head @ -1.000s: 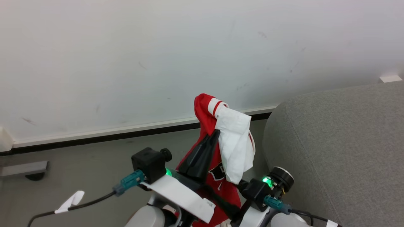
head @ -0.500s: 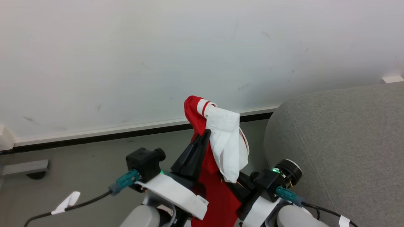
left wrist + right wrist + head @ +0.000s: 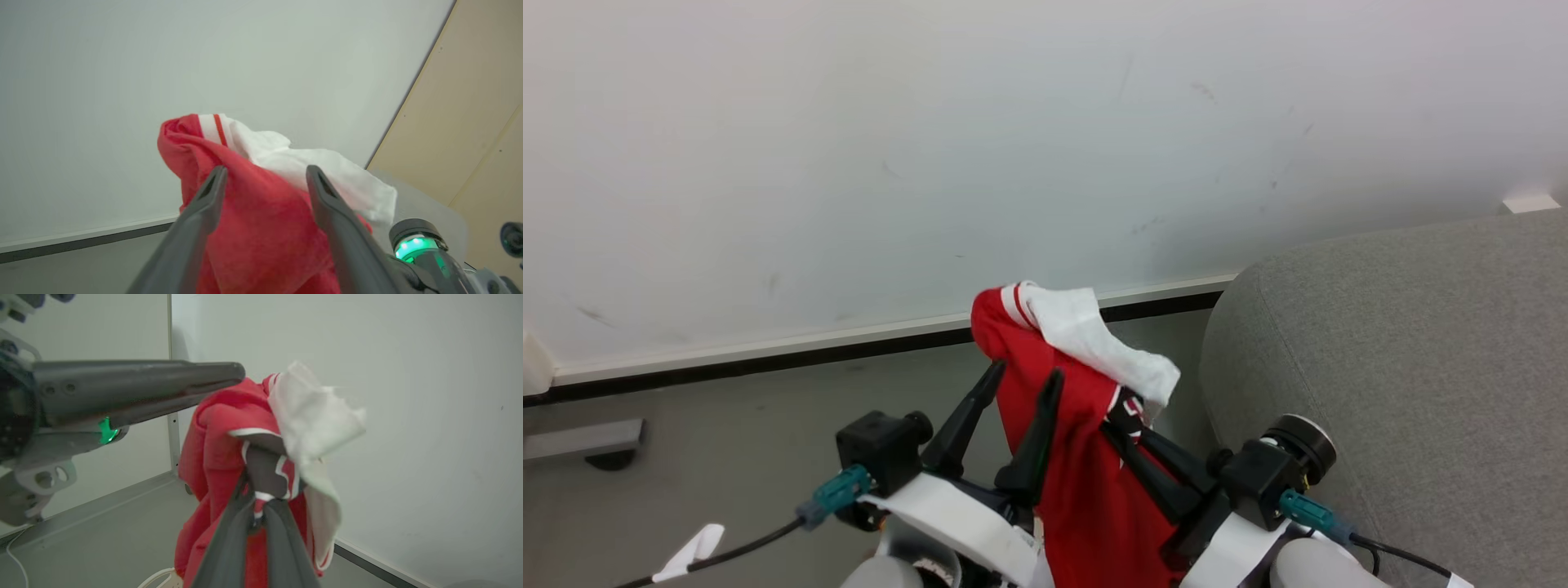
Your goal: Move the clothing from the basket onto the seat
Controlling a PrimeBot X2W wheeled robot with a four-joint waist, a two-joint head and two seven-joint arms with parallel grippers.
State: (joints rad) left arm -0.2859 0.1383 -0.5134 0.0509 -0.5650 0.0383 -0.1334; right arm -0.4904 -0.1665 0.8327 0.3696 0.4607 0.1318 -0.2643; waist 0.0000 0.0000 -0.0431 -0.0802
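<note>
The left tool (image 3: 1023, 382) has just let go. Its fingers, clamped on the clothing (image 3: 1086, 506) a second ago, now stand wide apart with red cloth still draped against them. The right tool (image 3: 1123, 425), open before, is pinched shut on a fold near the dark print (image 3: 1129, 406). So the garment has changed hands and is held up in the air just left of the seat (image 3: 1405, 367). I'd say the arm nearer the seat can now swing it across. Its lower end runs off the bottom edge, and the crumpled print is unreadable.
</note>
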